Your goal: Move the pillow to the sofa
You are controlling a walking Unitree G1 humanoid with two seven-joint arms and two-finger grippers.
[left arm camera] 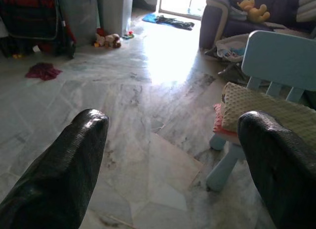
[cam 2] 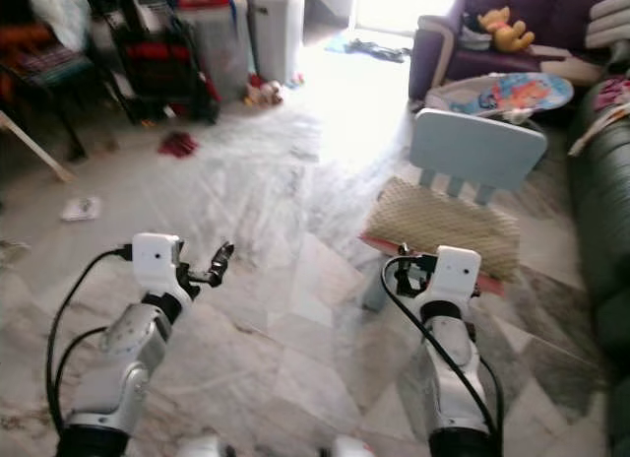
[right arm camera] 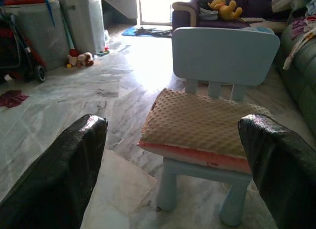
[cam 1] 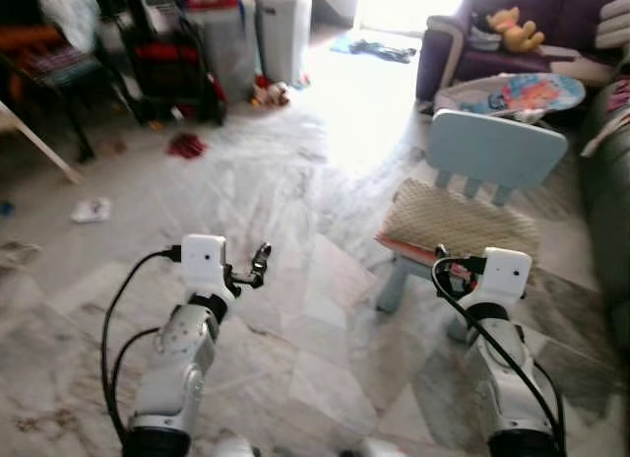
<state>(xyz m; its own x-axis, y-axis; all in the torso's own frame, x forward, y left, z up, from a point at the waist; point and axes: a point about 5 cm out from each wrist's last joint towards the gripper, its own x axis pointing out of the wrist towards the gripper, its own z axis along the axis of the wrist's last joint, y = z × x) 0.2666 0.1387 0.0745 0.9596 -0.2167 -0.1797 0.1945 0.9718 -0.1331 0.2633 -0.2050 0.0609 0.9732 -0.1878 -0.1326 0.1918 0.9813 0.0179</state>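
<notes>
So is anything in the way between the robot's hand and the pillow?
Nothing visible is. The right gripper is open and faces the tan pillow lying on the small blue chair, with only bare marble floor between them. The left gripper is open too, off to the side.

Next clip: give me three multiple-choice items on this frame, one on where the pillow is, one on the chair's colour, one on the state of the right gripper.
1. Where does the beige textured pillow lie?
A. on the small plastic chair's seat
B. on the marble floor
C. on the purple sofa

2. What colour is the small plastic chair?
A. red
B. pale blue
C. black

3. What is the state of the right gripper?
A. shut on the pillow
B. open, short of the pillow
C. shut on the chair back

Key: 1 A, the pillow rests on the seat; 2 B, the backrest is pale blue; 3 B, its fingers stand wide apart, holding nothing.
</notes>
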